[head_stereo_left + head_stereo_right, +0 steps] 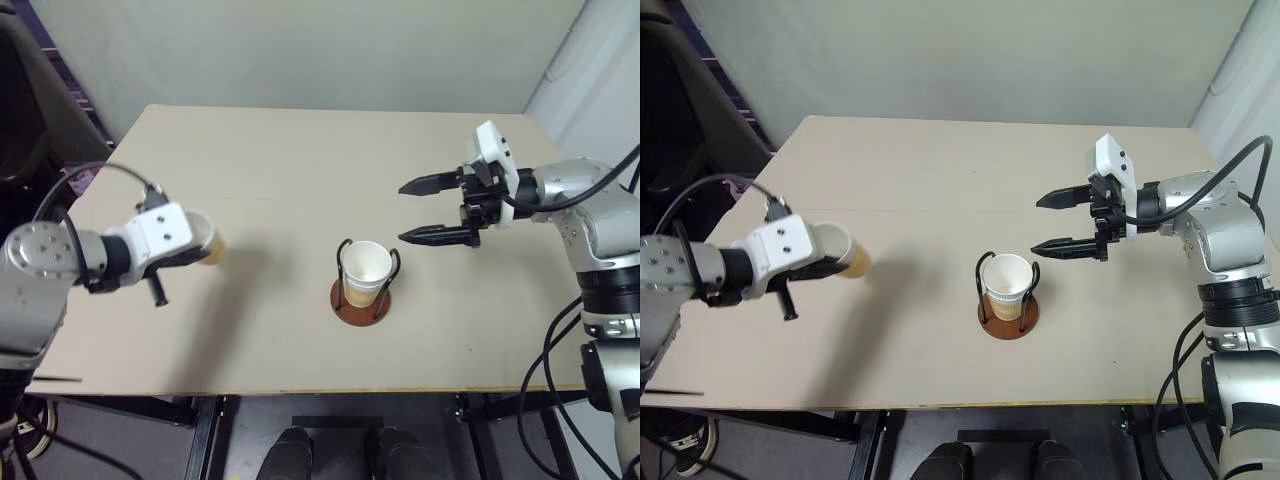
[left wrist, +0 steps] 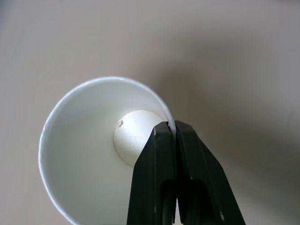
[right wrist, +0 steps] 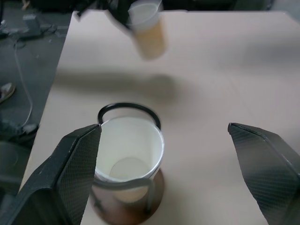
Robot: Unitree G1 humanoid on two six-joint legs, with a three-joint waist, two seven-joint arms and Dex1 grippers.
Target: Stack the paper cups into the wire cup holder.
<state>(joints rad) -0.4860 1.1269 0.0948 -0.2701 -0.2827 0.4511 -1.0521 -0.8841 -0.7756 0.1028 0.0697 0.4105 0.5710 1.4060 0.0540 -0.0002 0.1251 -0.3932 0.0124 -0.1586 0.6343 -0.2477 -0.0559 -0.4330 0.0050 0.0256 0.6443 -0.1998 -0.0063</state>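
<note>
Your left gripper [image 2: 174, 133] is pinched together on the rim of a paper cup [image 2: 93, 150] — one black finger inside the white wall, one outside — and the cup hangs off the table [image 1: 300, 170], lifted and tilted so its mouth faces back toward the wrist and its tan ribbed bottom points out toward the middle of the table. In the head views you see that held cup [image 1: 845, 253] at the left side of the table, well apart from the wire cup holder [image 1: 361, 300]. The holder stands near the front middle of the table on its reddish-brown disc, and a second cup [image 1: 366, 271] sits upright inside it, between the two black wire loops, its white mouth open upward. Your right gripper [image 1: 432, 209] hangs above the table to the right of the holder, pointing left toward it, its two fingers spread wide apart and holding nothing. From the right wrist, the holder and its cup show between those spread fingers [image 3: 61, 173], with the held cup [image 3: 147, 30] farther off beyond them.
</note>
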